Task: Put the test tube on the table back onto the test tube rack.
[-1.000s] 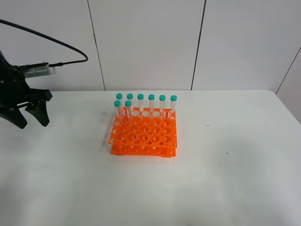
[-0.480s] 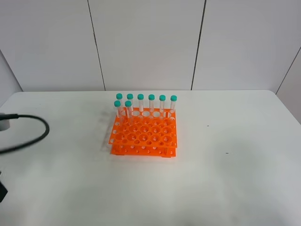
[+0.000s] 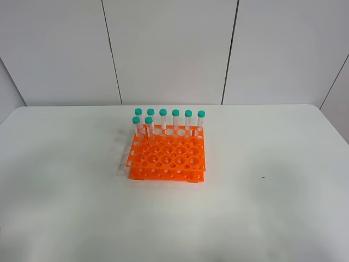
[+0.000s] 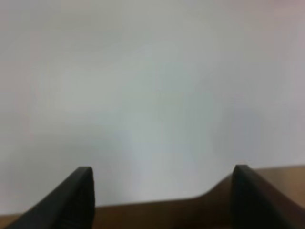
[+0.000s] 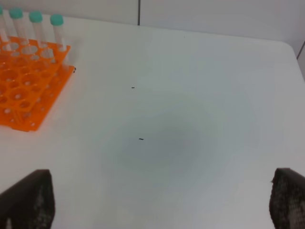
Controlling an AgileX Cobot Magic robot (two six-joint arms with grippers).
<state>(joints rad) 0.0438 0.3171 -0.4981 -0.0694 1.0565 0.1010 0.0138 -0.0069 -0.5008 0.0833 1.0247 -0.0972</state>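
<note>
Eight teal-capped tubes stand upright in the orange rack.

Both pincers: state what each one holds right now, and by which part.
Nothing is held. The left pincer and the right pincer both stand open with only bare table between their tips.

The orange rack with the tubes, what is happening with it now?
Nothing is being handled right now. The test tube rack stands alone on the table, with eight teal-capped tubes upright in its far rows. No tube lies on the table in any view. No arm shows in the high view. The left gripper and the right gripper are both open and empty, and the right wrist camera looks at the rack from a distance.
</note>
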